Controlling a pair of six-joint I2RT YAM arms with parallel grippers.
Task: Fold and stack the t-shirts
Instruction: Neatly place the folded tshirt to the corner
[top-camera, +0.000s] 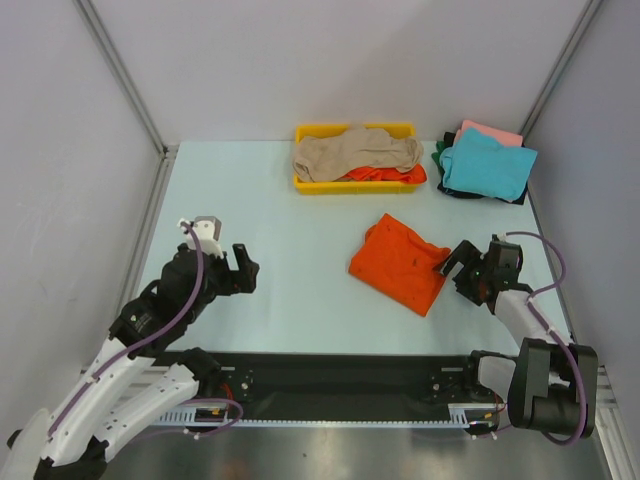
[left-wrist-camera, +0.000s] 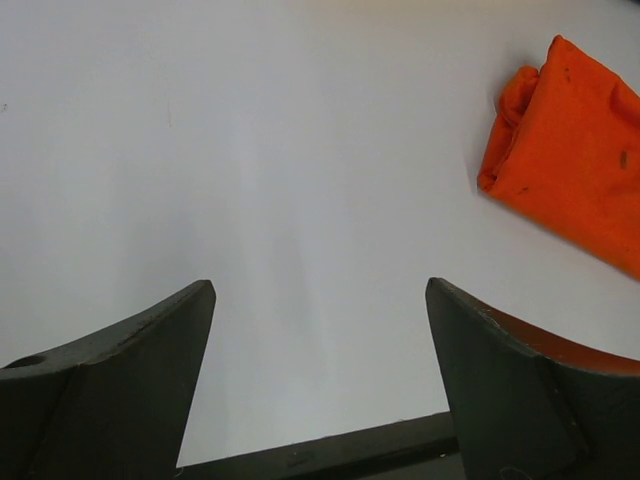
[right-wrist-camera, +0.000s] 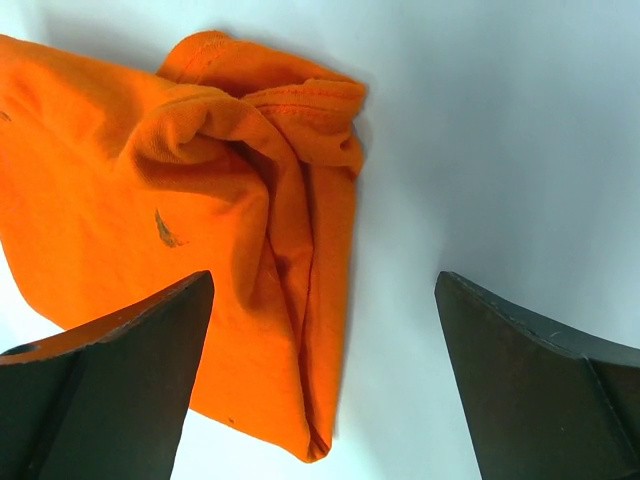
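A folded bright orange t-shirt lies on the table right of centre; it also shows in the left wrist view and the right wrist view. My right gripper is open at the shirt's right edge, with the cloth's edge between its jaws. My left gripper is open and empty over bare table at the left. A stack of folded shirts, teal on top of pink and dark green, sits at the back right. A beige shirt lies crumpled in the yellow tray.
The yellow tray stands at the back centre, with another orange cloth under the beige one. Grey walls close in the table on the left, back and right. A black rail runs along the near edge.
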